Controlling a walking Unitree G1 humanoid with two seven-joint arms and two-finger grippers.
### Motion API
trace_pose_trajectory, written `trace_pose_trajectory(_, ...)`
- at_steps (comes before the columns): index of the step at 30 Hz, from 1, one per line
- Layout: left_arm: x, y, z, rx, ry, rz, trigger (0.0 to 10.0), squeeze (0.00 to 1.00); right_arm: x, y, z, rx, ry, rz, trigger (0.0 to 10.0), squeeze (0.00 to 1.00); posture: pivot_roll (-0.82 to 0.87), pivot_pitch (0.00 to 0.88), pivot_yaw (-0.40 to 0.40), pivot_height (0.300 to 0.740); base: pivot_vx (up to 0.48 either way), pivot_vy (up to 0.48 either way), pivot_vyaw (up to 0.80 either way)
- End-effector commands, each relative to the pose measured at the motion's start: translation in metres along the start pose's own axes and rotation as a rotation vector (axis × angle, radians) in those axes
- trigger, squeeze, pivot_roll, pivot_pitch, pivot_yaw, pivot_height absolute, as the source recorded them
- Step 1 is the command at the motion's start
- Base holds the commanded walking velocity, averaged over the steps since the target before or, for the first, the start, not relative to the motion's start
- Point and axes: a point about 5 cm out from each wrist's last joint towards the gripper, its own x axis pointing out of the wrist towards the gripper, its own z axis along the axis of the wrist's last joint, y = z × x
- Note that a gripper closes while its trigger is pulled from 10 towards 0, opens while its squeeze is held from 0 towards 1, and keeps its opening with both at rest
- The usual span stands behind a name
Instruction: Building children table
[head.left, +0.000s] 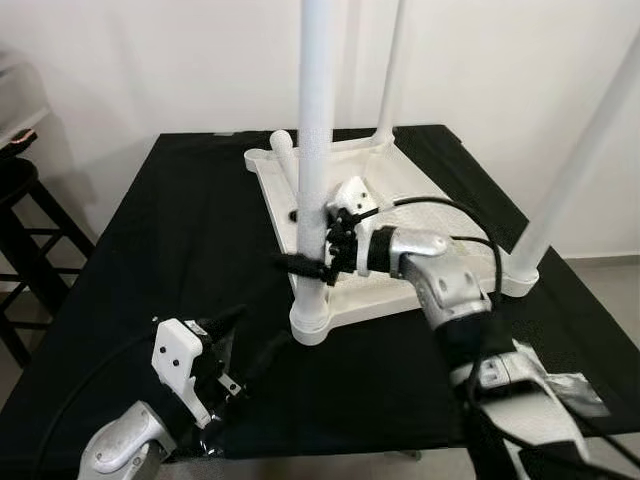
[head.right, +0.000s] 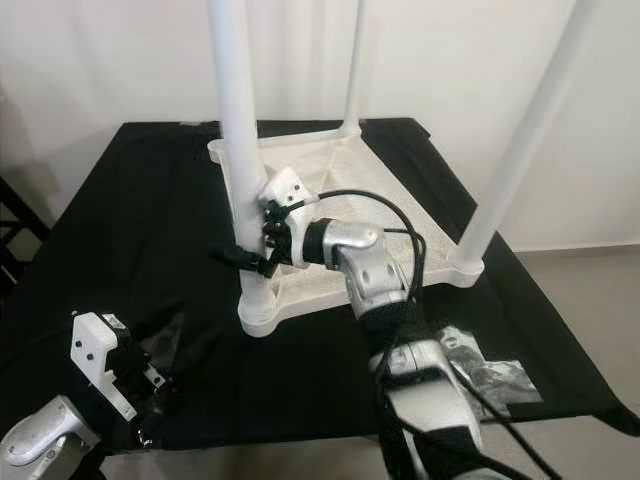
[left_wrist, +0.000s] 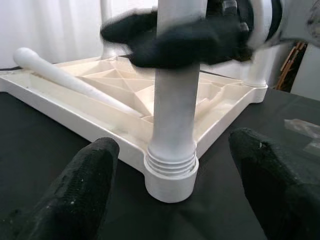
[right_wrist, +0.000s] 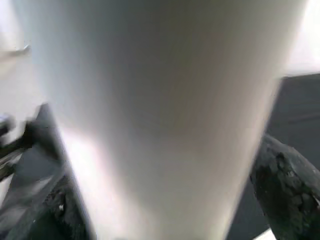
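White plastic children's tabletop (head.left: 395, 215) lies upside down on the black-covered counter (head.left: 150, 240), ribbed underside facing up. Three white legs stand upright in its corner sockets: near-left leg (head.left: 315, 150), far leg (head.left: 390, 70), right leg (head.left: 580, 170) tilted slightly outward. A fourth, loose leg (left_wrist: 65, 77) lies flat across the underside near the far-left corner, rounded end at the rim.

Right hand (head.left: 318, 262) is open around the near-left leg a little above its socket, black fingers on either side; the silver arm reaches in from the near-right, cable looping over the wrist. Right wrist view is mostly blurred white leg surface with one black finger (right_wrist: 287, 192) at each side.

Left hand (left_wrist: 175, 195) hovers low over the counter near the front-left edge, released, fingers spread wide and holding nothing, aimed at the threaded socket (left_wrist: 171, 170) of the same leg, not touching it.

Clear plastic bag (head.right: 490, 375) lies on the counter at near-right. Dark wooden stool (head.left: 25, 230) stands left of the counter. White wall behind.
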Motion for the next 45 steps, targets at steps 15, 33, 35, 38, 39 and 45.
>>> trace_pose_trajectory(15,-0.004,-0.004,-0.003,0.003,0.014,0.000,10.0,0.00,-0.002,-0.014,-0.008,0.085,0.093,0.120,0.0,0.00,0.03,0.048,-0.016,0.740,0.000,0.000,0.00)
trace_pose_trajectory(33,-0.030,-0.024,-0.011,0.044,0.114,-0.010,10.0,0.00,-0.047,-0.016,-0.058,0.121,0.154,-0.345,0.0,0.00,0.00,0.068,0.011,0.740,0.000,0.000,0.00)
trace_pose_trajectory(35,-0.032,-0.024,-0.010,0.051,0.114,-0.003,10.0,0.00,-0.041,0.005,-0.071,0.209,0.149,-0.578,0.0,0.00,0.01,0.082,0.014,0.740,0.000,0.000,0.00)
trace_pose_trajectory(38,-0.033,-0.022,-0.009,0.058,0.115,0.001,10.0,0.00,-0.045,0.048,-0.082,0.293,0.172,-0.838,0.0,0.00,-0.01,0.088,0.032,0.740,0.000,0.000,0.00)
trace_pose_trajectory(39,-0.033,-0.022,-0.009,0.058,0.115,0.001,10.0,0.00,-0.045,0.048,-0.082,0.293,0.172,-0.838,0.0,0.00,-0.01,0.088,0.032,0.740,0.000,0.000,0.00)
trace_pose_trajectory(45,-0.026,-0.020,-0.010,0.019,0.126,-0.069,10.0,0.00,-0.035,0.048,-0.066,0.147,0.157,-0.804,5.8,0.00,-0.03,0.075,0.046,0.740,0.000,0.000,0.00)
